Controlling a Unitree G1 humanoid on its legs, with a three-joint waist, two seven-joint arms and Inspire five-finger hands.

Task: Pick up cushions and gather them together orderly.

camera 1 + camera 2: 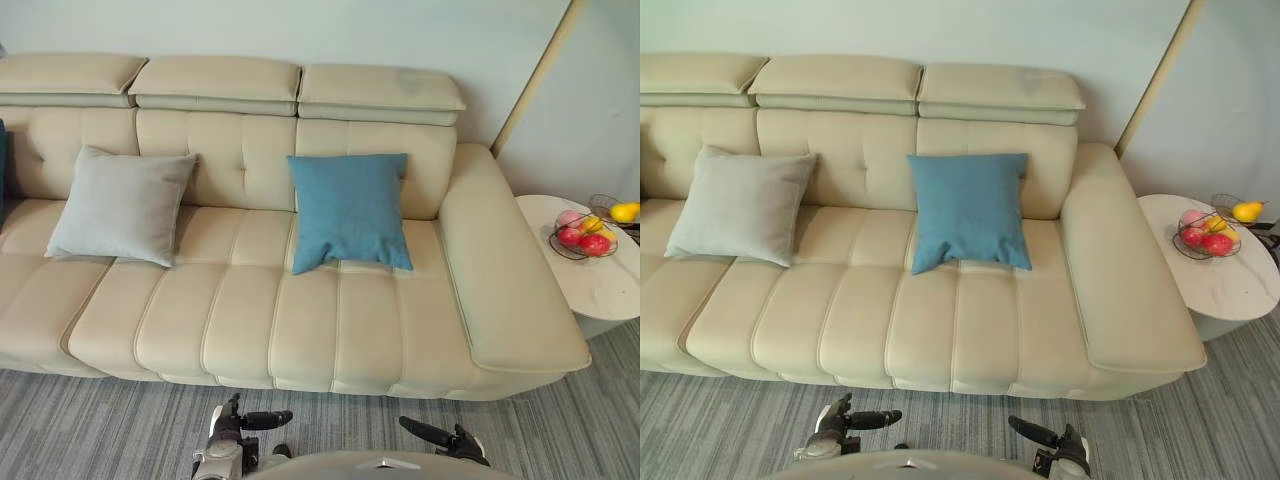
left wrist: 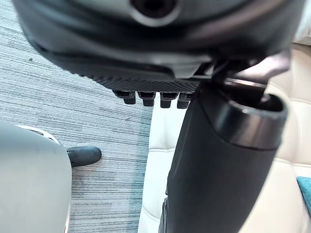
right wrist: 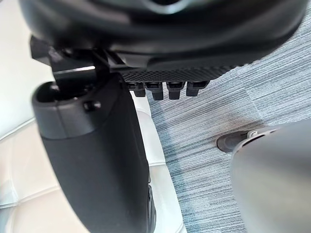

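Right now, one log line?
grey cushion: sofa left | blue cushion: sofa right | left robot hand: open | right robot hand: open

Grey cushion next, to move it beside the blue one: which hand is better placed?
Left, probably. The grey cushion leans on the sofa's left part, on the side of the left hand; the right hand would have to reach across past the blue cushion. Both hands hang open and empty.

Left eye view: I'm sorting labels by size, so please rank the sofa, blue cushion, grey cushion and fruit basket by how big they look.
1. The sofa, by far the largest.
2. The blue cushion and the grey cushion: they look about alike, so I won't rank them.
3. The fruit basket, the smallest.
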